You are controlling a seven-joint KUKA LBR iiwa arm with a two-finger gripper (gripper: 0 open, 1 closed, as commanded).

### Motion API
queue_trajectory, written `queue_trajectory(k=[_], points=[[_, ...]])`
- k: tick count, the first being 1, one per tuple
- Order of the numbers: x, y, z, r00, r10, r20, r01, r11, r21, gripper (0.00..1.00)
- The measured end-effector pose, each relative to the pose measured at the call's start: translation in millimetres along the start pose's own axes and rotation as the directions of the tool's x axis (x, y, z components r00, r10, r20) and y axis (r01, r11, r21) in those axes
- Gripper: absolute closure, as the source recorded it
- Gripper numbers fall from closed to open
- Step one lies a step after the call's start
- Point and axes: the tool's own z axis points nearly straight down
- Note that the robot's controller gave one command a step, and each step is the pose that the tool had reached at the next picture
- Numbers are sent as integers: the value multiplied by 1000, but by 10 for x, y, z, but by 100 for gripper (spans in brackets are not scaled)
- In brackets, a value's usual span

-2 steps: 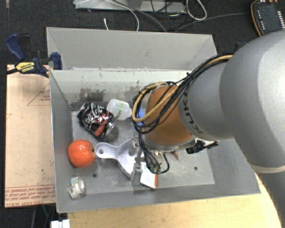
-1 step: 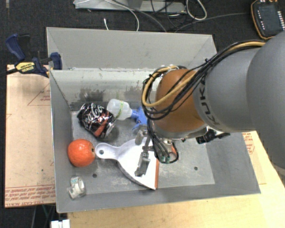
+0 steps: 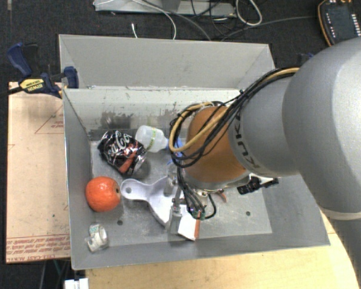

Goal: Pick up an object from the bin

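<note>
The robot's hand (image 3: 182, 214) hangs low over the near-middle of the grey bin (image 3: 246, 217), hidden in part under the orange-covered wrist; whether it is open or closed cannot be told. Just below its tip lies a small white-and-orange block (image 3: 188, 228), and touching it on the side away from the arm (image 3: 325, 119) is a pale plastic scoop (image 3: 145, 194), the likeliest candidates for the pick. No object shows gripped. Beyond the scoop, farther from the hand, sits an orange ball (image 3: 102, 194). Towards the bin's back wall lie a crumpled black-and-red drink can and a clear bottle (image 3: 150, 137). A small crumpled scrap (image 3: 97, 236) rests well apart, near the front corner.

The risk, judging from this layout: with block and scoop crowded together under the hand, a closing grasp may catch only an edge of either. The scoop's smooth, flat shape could let it slide out or pivot. A descent too far would press against the bin floor, and a nudged scoop could set the ball rolling.
</note>
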Motion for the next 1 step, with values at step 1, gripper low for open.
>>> queue_trajectory(k=[1], points=[[304,139,98,985,168,23,-168,986,-10,0]])
